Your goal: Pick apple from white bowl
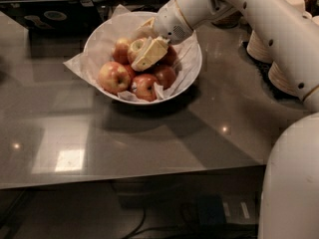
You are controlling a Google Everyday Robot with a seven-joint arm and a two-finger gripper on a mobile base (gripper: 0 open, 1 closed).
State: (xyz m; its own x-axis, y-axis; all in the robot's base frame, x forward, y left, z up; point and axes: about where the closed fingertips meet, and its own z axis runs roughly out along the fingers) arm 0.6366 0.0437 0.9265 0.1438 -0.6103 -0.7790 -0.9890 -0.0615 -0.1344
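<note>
- The white bowl point(193, 76) stands on the grey worktop point(149, 143), lined with crinkled white paper point(75, 64) that spills over the bowl's rim on its left side.
- The apple point(134, 46) lies near the middle of the bowl, high in the pile. Its yellowish top, stem dimple and reddish left side show, and its right side is covered.
- The pincer point(148, 54) sits inside the bowl, right on that apple, its cream-coloured tip lying across the apple's right flank.
- The pincer is spread around the apple, not yet pinching it.
- The white arm point(259, 19) reaches over the bowl's right rim and hides the back wall of the bowl there.
- Other apples crowd round: a red one point(113, 77) at the bowl's left front, another point(144, 86) at its front rim, a small dark red one point(165, 75) to the right, and one point(121, 49) half hidden behind.
- Right of the bowl, stacks of pale plates point(281, 76) are partly blocked by the arm.
- Beyond the bowl, dark things on the worktop are too dim to name.
</note>
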